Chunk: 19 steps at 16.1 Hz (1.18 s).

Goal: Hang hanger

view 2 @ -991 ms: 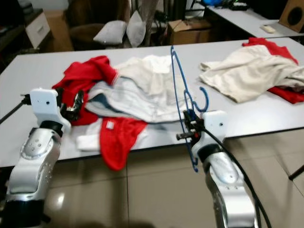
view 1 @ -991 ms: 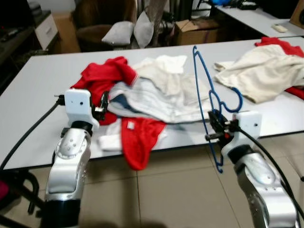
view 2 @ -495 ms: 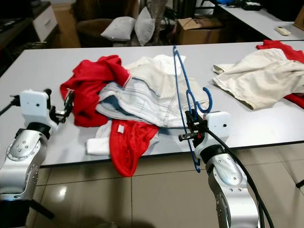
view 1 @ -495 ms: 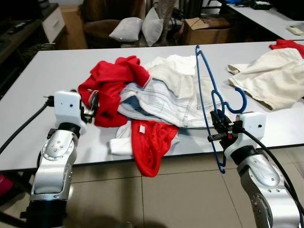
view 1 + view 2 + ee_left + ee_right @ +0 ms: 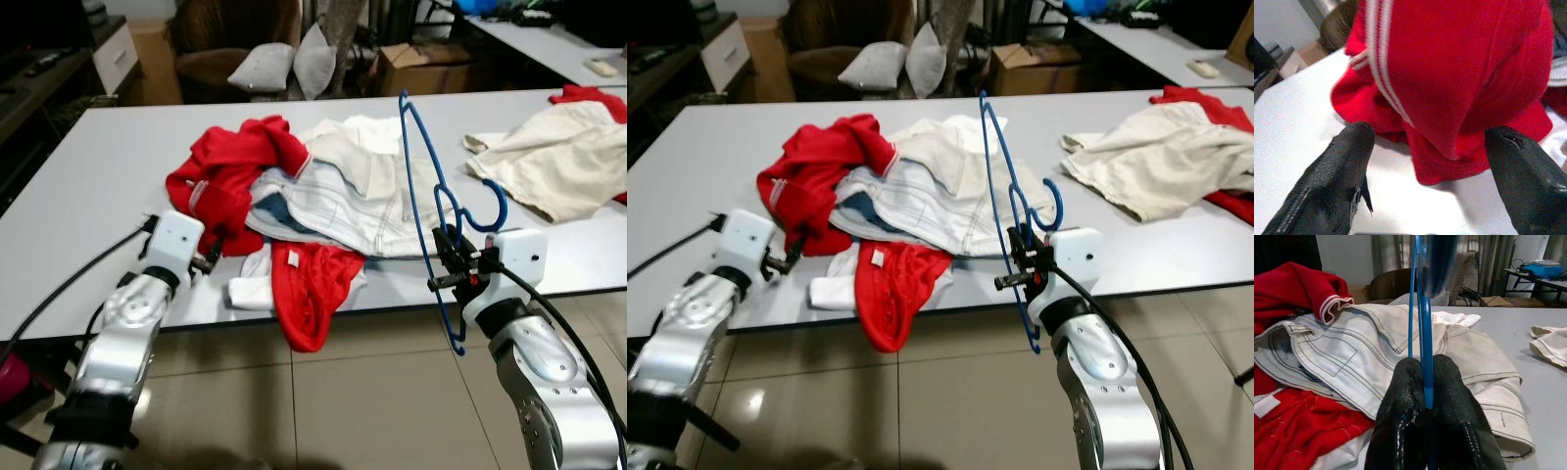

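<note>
A blue wire hanger (image 5: 1425,342) stands upright at the table's front edge, its hook (image 5: 498,208) curling to the right. My right gripper (image 5: 446,262) is shut on the hanger's lower part, in front of the white jeans (image 5: 343,191). My left gripper (image 5: 208,257) is open and low over the table, just before a red garment (image 5: 230,171) with white stripes. In the left wrist view the red garment (image 5: 1449,73) lies between and beyond the two fingers, which do not touch it.
The clothes pile lies on a white table (image 5: 88,176); a red shirt (image 5: 309,289) hangs over its front edge. A cream garment (image 5: 558,162) lies at the right. Behind stand a chair with pillows (image 5: 265,69) and a cardboard box (image 5: 421,64). Tiled floor (image 5: 343,411) lies below.
My left arm has dropped and reached forward, bringing its gripper closer to the red garment. The right gripper still holds the hanger in the same place. The camera has shifted slightly.
</note>
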Available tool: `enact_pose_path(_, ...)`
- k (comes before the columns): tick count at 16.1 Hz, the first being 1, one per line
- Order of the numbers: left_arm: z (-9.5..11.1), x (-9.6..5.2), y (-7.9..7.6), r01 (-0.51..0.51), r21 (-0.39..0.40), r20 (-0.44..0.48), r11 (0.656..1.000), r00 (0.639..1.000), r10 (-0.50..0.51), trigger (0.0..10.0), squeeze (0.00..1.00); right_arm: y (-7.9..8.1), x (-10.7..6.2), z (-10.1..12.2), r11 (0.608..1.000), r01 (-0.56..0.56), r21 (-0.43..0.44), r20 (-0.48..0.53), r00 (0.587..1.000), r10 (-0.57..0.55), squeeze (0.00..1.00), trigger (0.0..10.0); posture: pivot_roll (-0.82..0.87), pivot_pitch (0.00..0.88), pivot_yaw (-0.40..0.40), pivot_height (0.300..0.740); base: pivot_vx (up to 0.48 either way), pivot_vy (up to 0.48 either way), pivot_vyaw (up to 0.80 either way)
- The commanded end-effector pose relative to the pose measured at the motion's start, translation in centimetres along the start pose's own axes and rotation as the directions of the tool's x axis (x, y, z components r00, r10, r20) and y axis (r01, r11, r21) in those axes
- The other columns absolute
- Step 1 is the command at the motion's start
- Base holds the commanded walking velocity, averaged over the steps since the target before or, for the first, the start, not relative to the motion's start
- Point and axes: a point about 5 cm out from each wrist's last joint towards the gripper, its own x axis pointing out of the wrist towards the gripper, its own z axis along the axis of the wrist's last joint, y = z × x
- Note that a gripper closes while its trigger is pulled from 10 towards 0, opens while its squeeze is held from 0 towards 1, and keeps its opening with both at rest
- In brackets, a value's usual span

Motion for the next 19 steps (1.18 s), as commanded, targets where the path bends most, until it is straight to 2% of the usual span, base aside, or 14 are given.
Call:
enact_pose_path(1, 0.4, 0.4, 0.5, -0.023, -0.01, 0.013, 1.0, 1.0, 0.023, 10.0, 0.0, -0.1, 0.1, 0.6, 1.0, 0.004, -0.006, 0.03, 1.0, -0.004, 0.0, 10.0, -0.03, 0.0, 0.059, 0.74, 0.0, 0.0, 0.0)
enact_pose_path(4, 0.5, 0.7, 0.3, -0.021, -0.077, 0.031, 0.997, 0.999, 0.023, 10.0, 0.0, -0.2, 0.0, 0.6, 1.0, 0.012, -0.006, 0.033, 0.999, -0.012, 0.0, 10.0, -0.03, 0.0, 0.06, 0.74, 0.0, 0.0, 0.0)
enact_pose_path(5, 0.5, 0.8, 0.3, -0.04, -0.11, 0.04, 0.993, 0.998, 0.045, 9.4, 0.0, -0.2, 0.1, 0.7, 1.0, 0.013, -0.006, 0.034, 0.999, -0.013, 0.0, 10.0, -0.03, 0.0, 0.058, 0.74, 0.0, 0.0, 0.0)
enact_pose_path(6, 0.5, 0.9, 0.5, -0.06, -0.136, 0.043, 0.989, 0.997, 0.066, 4.4, 0.0, -0.2, 0.2, 0.7, 1.0, 0.009, -0.007, 0.035, 0.999, -0.009, 0.0, 10.0, -0.03, 0.0, 0.056, 0.74, 0.0, 0.0, 0.0)
enact_pose_path(7, 0.3, 1.0, 0.6, -0.067, -0.145, 0.031, 0.987, 0.997, 0.072, 0.0, 0.0, -0.1, 0.3, 0.7, 1.0, 0.007, -0.006, 0.036, 0.999, -0.006, 0.0, 10.0, -0.03, 0.0, 0.056, 0.74, 0.0, 0.0, 0.0)
enact_pose_path(9, -0.4, 1.0, 0.6, -0.073, -0.16, 0.007, 0.984, 0.997, 0.075, 0.0, 0.0, 0.0, 0.4, 0.7, 1.0, 0.003, -0.005, 0.038, 0.999, -0.002, 0.0, 10.0, -0.02, 0.0, 0.052, 0.74, 0.0, 0.0, 0.0)
enact_pose_path(11, -0.4, 1.1, 0.7, -0.087, -0.197, 0.016, 0.977, 0.996, 0.091, 0.0, 0.0, 0.0, 0.4, 0.7, 1.0, 0.002, -0.004, 0.039, 0.999, -0.001, 0.0, 10.0, -0.02, 0.0, 0.049, 0.74, 0.0, 0.0, 0.0)
enact_pose_path(12, 0.0, 1.6, 0.7, -0.09, -0.234, 0.035, 0.968, 0.994, 0.101, 0.0, 0.0, 0.1, 0.5, 0.8, 1.0, -0.002, -0.004, 0.042, 0.999, 0.002, 0.0, 10.0, -0.02, 0.0, 0.049, 0.74, 0.0, 0.0, 0.0)
enact_pose_path(19, 0.3, 2.5, 0.3, -0.056, -0.249, 0.05, 0.967, 0.996, 0.07, 0.0, 0.0, 0.0, 0.4, 0.8, 1.0, 0.002, -0.005, 0.045, 0.999, -0.002, 0.0, 10.0, -0.03, 0.0, 0.056, 0.74, 0.0, 0.0, 0.0)
